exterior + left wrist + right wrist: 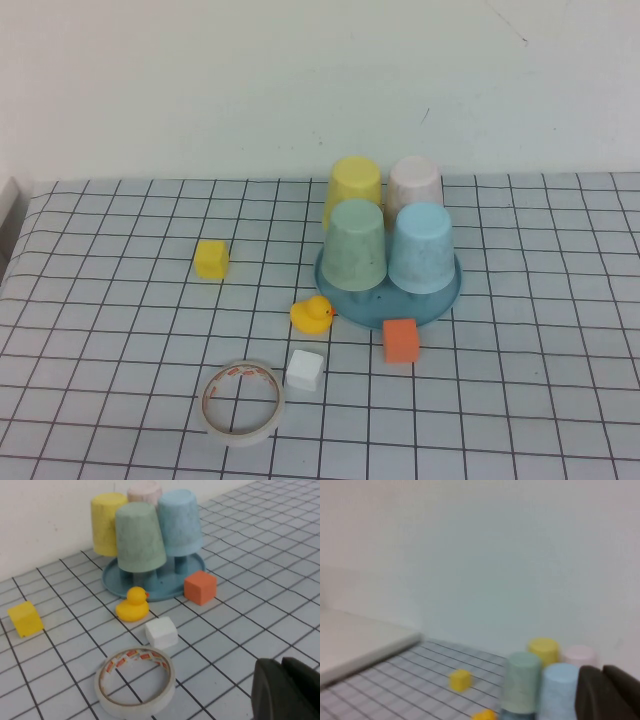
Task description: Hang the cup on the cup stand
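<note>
Cup (421, 247) sits upside down on the stand (443, 297), right near peg — job looks done. Left tool (281, 666) and right tool (602, 672) are both shut, empty — nothing left but resting.

A teal-blue cup stand (440, 300) carries a sky-blue cup (421, 247), a pale green cup (354, 243), a yellow cup (355, 185) and a pale pink cup (415, 181). Near the stand lie an orange cube (400, 340), yellow duck (312, 314), white cube (304, 370) and yellow cube (211, 259) on a white, black-gridded tablecloth (120, 330).
</note>
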Tool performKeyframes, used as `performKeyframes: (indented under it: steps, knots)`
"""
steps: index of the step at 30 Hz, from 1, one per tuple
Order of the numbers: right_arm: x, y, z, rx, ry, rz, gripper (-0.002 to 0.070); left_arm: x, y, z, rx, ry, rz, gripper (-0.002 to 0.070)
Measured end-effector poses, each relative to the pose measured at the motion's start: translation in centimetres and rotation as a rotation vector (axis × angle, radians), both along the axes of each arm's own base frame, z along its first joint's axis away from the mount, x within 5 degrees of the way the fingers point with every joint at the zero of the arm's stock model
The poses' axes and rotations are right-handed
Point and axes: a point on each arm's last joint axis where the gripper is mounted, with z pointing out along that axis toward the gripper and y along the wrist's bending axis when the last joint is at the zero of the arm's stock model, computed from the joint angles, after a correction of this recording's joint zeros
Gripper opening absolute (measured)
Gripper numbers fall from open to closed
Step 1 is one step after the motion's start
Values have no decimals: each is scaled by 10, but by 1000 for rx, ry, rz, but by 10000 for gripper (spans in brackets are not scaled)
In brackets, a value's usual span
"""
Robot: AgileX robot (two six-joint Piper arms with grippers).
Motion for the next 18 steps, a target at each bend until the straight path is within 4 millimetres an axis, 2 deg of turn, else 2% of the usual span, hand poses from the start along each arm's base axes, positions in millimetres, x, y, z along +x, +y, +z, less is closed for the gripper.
performKeyframes:
  steps: [3,11,18]
  knots:
    - [5,-7,-8,-57,2,-98,6,-1,-1,-2,12,17,-19,-1]
    - [11,-19,-10,-121,-4,-250,6,-5,-4,-7,44,63,-69,-1]
    - [5,-31,-27,-128,-20,-371,6,-10,-6,-12,79,118,-126,-1]
